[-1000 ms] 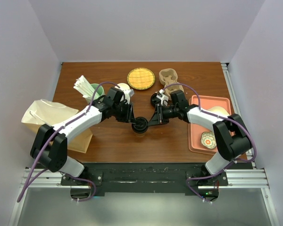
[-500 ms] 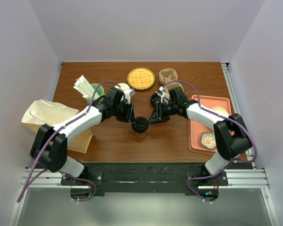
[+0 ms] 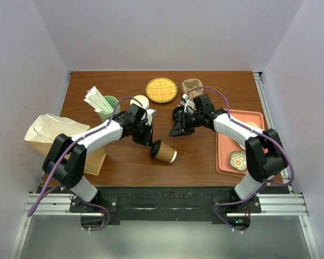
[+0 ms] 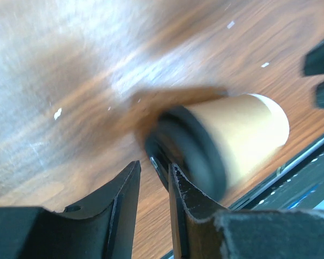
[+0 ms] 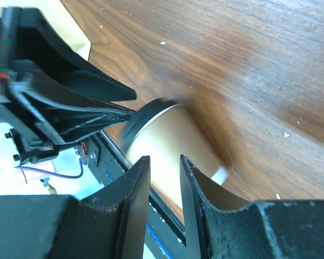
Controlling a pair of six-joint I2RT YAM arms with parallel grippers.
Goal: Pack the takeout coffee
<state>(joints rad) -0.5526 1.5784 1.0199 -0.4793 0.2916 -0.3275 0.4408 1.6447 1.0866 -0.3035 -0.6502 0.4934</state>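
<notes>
The takeout coffee (image 3: 165,154), a brown paper cup with a black lid, lies on its side at the middle of the table, lid toward the left arm. My left gripper (image 3: 150,141) is at the lid. In the left wrist view the lid's rim sits just at the tips of my left gripper (image 4: 154,164), against the right finger, with wood showing through the gap; the cup (image 4: 243,129) is blurred. My right gripper (image 3: 176,128) stands open behind the cup, apart from it. In the right wrist view the cup (image 5: 167,140) lies beyond the empty gap of my right gripper (image 5: 162,159).
A paper bag (image 3: 65,139) lies at the left edge. A pale green cup of white sticks (image 3: 103,102) stands behind my left arm. A yellow woven mat (image 3: 161,90) and a cardboard carrier (image 3: 192,85) are at the back. A pink tray (image 3: 227,156) is at the right.
The cup, upright between both grippers a second ago, now lies tipped on its side. My right gripper has opened and drawn back from it. The left arm has shifted slightly nearer.
</notes>
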